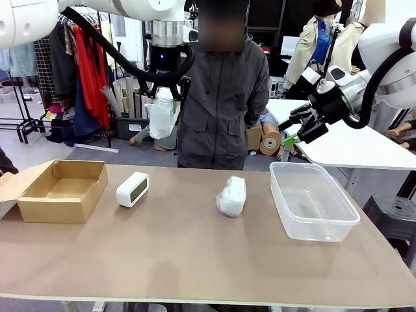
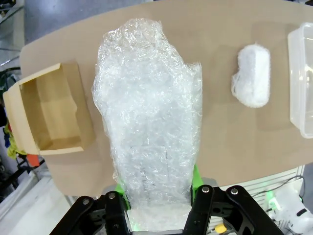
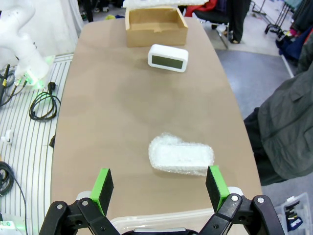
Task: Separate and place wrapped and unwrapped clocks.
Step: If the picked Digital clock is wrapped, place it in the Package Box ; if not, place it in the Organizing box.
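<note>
Left gripper is up high, upper left of centre in the front view, jaws about half open, gripping a wrapped clock that hangs below it well clear of the table; in the left wrist view the bundle rises up the middle of the frame from between the green pads, pinched at its lower end, so the grip is on loose wrap as much as on the clock, I'd say. It looks light, but the crinkly film is slick and squashy and could creep in the jaws, so slow moves suit it. The second wrapped clock lies centre frame on the table, just left of the clear plastic tub at right; I'd take it across its narrow middle, where the hard body sits under the film, not by a flap. The bare white clock stands on edge left of centre, beside the open cardboard box at far left; stiff, smooth and probably slippery, with a display to spare, so grip the flat sides. Right gripper hangs at upper right, jaws spread wide and holding nothing, and its wrist view looks down on the lying wrapped clock
</note>
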`<action>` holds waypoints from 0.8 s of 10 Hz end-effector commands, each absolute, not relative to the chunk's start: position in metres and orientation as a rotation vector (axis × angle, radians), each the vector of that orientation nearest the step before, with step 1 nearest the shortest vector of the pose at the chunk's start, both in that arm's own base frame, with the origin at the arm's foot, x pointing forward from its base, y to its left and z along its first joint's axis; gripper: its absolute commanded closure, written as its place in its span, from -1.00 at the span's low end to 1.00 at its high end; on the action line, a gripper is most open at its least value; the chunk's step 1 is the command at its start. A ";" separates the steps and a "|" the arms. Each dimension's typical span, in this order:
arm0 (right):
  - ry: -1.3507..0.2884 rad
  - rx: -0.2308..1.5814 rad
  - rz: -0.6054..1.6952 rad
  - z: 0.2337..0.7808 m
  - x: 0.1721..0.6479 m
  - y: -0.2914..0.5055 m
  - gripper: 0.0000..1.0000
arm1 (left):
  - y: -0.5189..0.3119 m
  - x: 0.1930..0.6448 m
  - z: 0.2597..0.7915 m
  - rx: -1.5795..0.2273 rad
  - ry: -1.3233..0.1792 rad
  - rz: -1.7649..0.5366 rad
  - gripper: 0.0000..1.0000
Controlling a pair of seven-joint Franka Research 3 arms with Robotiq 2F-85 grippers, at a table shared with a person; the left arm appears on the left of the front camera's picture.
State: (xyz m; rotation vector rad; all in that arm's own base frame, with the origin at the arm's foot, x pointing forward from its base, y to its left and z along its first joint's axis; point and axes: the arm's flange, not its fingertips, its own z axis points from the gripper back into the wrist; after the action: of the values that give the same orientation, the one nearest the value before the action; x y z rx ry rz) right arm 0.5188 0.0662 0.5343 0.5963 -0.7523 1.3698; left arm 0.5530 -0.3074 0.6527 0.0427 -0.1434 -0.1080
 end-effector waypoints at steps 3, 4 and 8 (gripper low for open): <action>-0.750 0.594 1.373 0.536 0.519 0.066 -1.00 | -0.306 0.552 0.656 0.041 -0.149 -0.114 1.00; -0.750 0.594 1.373 0.536 0.519 0.066 -1.00 | -0.306 0.552 0.656 0.041 -0.149 -0.114 1.00; -0.750 0.594 1.373 0.536 0.519 0.066 -1.00 | -0.304 0.549 0.660 0.039 -0.132 -0.155 1.00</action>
State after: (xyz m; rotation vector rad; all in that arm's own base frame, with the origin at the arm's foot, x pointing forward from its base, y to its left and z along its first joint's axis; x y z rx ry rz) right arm 0.5188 0.0662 0.5343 0.5963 -0.7523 1.3698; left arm 0.5528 -0.3078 0.6522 0.0443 -0.1411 -0.1179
